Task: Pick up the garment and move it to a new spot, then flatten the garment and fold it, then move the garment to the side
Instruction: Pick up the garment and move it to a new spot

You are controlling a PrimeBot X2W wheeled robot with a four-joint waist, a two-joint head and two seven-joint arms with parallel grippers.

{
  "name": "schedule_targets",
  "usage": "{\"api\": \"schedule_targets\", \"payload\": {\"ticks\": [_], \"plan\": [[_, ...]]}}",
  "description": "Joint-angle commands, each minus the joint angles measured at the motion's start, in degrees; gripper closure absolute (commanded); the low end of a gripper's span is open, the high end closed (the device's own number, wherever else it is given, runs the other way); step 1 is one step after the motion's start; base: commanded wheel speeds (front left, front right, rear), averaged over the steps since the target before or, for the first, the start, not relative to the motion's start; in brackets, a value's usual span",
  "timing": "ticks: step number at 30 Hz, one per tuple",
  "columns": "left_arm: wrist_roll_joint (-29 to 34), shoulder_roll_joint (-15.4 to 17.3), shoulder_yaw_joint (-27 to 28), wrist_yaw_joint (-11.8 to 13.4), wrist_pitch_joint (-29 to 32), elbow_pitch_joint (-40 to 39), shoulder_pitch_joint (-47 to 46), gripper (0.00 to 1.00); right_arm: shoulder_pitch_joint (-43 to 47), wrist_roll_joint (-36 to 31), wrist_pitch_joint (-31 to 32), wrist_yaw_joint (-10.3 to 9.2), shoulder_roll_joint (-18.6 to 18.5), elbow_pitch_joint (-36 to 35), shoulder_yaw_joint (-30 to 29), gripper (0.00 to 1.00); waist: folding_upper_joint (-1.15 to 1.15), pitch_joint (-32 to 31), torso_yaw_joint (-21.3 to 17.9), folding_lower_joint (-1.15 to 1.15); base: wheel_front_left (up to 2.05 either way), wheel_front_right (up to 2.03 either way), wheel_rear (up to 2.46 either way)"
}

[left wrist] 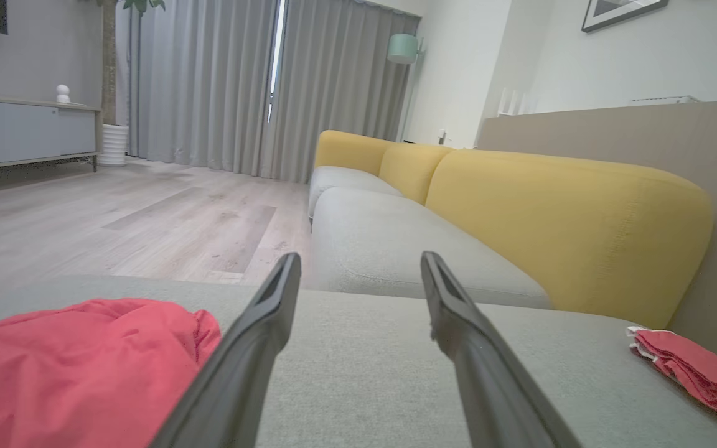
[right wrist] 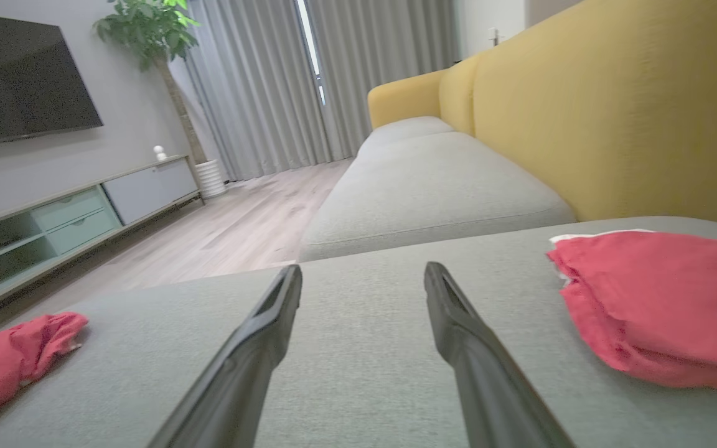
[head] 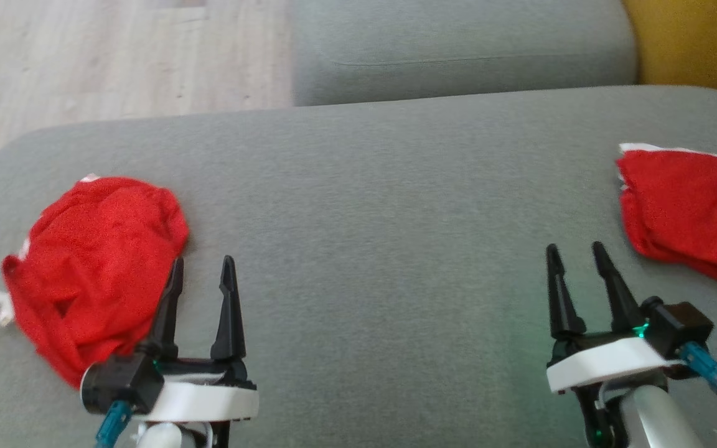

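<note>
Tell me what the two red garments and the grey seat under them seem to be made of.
The crumpled red garment: thin, soft, matte cloth, likely a knit, judging by its limp wrinkles. The folded red garment: seemingly the same cloth, with a white edge; the fibre cannot be told. The grey seat cushion: matte woven upholstery, finely speckled, probably padded, given its rounded edges.

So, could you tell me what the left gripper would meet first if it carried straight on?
Probably nothing soon: the left gripper points along bare cushion; the crumpled garment lies off to its left.
</note>
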Motion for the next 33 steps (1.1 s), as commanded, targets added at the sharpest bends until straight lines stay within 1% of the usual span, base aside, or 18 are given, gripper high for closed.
{"api": "schedule_targets", "payload": {"ticks": [1,6,11,19,25,33], "plan": [[-0.15,0.16,1.91,0.25,-0.29,-1.64,-1.91,0.0,-1.18,-0.12,-0.62,-0.05,-0.17,-1.96,1.57,0.0,0.0,-0.09,1.42,0.0,0.0,0.0,0.0],[0.36,0.16,2.4,0.7,-0.29,-0.93,-1.78,0.0,-0.48,0.42,-0.63,-0.05,-0.17,-1.85,2.35,0.0,0.0,-0.3,6.37,0.0,0.0,0.0,0.0],[1.16,0.16,4.67,0.87,-0.29,-0.58,-1.23,0.0,0.15,0.98,-0.63,-0.05,-0.17,-1.44,4.7,0.0,0.0,-0.62,10.93,0.0,0.0,0.0,0.0],[1.24,0.16,6.6,1.5,-0.29,-0.83,0.44,0.0,1.16,2.19,-0.63,-0.05,-0.17,-0.35,7.97,0.0,0.0,-1.8,16.49,0.0,0.0,0.0,0.0],[1.93,0.16,7.85,0.97,-0.29,-0.85,1.09,0.0,1.45,2.86,-0.63,-0.05,-0.17,0.07,9.32,0.0,0.0,-2.44,18.72,0.0,0.0,0.0,0.0],[1.89,0.16,9.53,0.62,-0.29,-1.49,1.4,0.0,1.36,3.26,-0.63,-0.05,-0.17,-0.17,10.47,0.0,0.0,-1.56,18.84,0.0,0.0,0.0,0.0]]}}
